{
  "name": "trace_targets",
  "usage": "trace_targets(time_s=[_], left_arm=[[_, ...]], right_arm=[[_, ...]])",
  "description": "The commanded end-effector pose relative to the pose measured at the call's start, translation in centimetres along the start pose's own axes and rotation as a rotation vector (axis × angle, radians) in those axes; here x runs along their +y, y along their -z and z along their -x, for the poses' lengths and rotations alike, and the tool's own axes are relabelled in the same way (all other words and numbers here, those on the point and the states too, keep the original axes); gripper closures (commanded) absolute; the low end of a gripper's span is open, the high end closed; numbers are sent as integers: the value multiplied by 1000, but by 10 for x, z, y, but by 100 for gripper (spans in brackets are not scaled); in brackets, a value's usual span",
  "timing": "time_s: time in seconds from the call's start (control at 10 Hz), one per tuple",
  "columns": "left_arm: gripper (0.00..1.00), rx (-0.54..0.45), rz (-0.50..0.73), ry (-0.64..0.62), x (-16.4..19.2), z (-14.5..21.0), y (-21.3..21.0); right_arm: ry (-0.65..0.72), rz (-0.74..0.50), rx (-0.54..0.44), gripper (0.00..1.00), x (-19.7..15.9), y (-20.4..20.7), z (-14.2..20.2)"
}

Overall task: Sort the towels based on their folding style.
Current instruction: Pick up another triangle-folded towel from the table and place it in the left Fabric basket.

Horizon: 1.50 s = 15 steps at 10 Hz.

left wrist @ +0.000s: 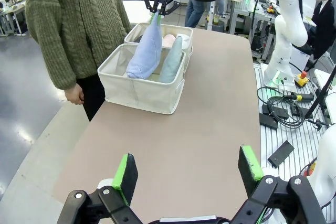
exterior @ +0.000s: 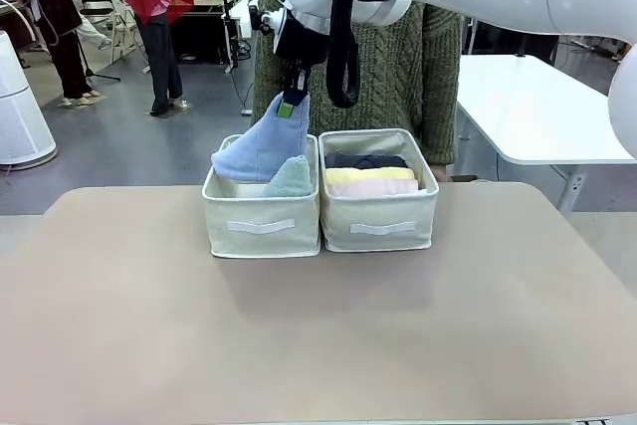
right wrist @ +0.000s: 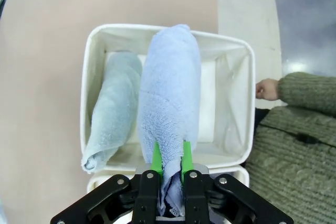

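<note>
Lavender-blue towel [right wrist: 169,98] hangs from right claw [right wrist: 169,162] over left bin [right wrist: 231,61].

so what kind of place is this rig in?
Looks like a robotics lab or workshop. Another white robot arm stands at a nearby bench with cables beside it, more work tables fill the open floor, and people stand about in the background.

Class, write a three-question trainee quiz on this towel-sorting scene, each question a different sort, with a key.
1. True or false: the right claw is shut on the lavender-blue towel.
2. Which bin holds the pale teal towel? A) left bin B) right bin
3. Fill in: the left claw is ____.

Key: 1 true; 2 A; 3 open.
</note>
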<state>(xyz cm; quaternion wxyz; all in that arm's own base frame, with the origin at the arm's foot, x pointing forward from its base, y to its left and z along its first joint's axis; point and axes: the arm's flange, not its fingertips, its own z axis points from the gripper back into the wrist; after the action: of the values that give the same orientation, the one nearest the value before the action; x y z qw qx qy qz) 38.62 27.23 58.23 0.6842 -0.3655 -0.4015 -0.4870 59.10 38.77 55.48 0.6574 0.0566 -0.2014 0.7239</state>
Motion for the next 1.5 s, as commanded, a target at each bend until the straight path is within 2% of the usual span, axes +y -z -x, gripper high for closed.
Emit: trace_targets(time_s=[0.0,0.6,1.4], left_arm=[[0,22,-7,10,-4,3,1],[0,22,-7,10,-4,3,1],[0,22,-7,10,-4,3,1]], right_arm=[[-1,-29,0,85,-10,-4,4],[28,-82,42,85,-10,24,24],[38,-122,-14,85,-18,71,30]])
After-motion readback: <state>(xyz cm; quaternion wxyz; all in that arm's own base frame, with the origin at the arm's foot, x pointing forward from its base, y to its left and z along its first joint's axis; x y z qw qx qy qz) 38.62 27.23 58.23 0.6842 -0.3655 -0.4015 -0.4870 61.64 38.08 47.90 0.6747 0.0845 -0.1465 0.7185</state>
